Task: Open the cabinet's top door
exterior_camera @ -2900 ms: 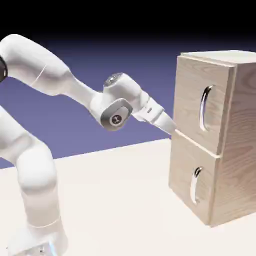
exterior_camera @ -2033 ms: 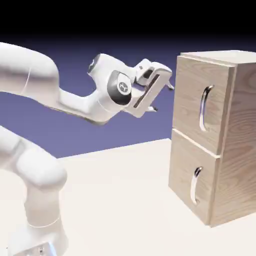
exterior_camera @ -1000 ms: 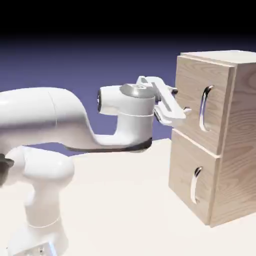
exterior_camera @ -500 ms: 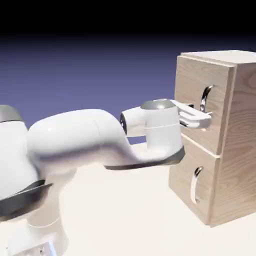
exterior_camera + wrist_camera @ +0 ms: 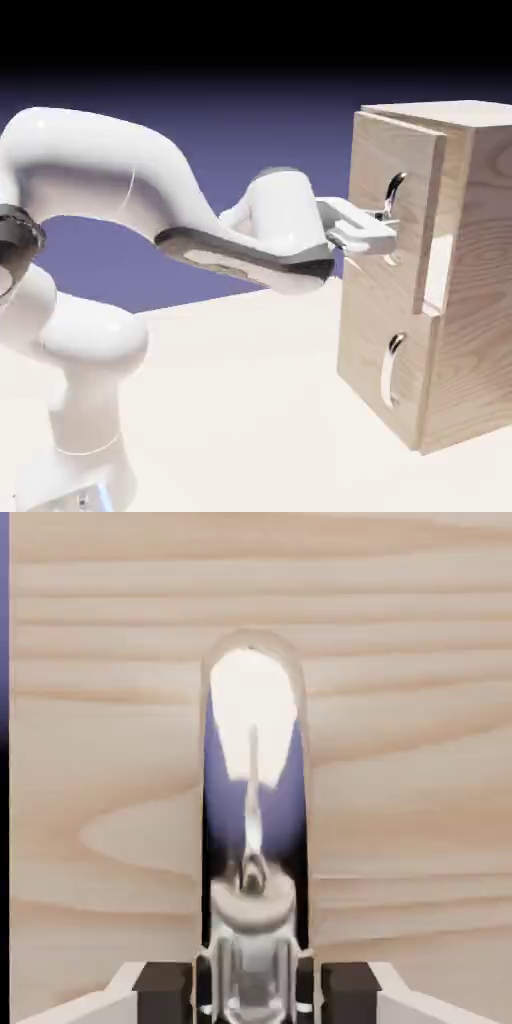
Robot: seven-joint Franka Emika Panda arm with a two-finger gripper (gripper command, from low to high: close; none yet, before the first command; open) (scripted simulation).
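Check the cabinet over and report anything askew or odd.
The top door stands ajar, a gap showing beside it, while the bottom door sits flush. That fits the tool gripping its handle. No damage or spill shows.

From the exterior view I see a plain blue-violet backdrop, fading to black along the top, behind a pale cream desk that is brightly lit.

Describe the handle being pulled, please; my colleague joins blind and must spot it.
Find the pale wooden cabinet at the exterior view's right. Its upper door stands ajar and bears a curved, upright silver bar, the handle. Unlike the shorter lower handle, this one has the tool on it.
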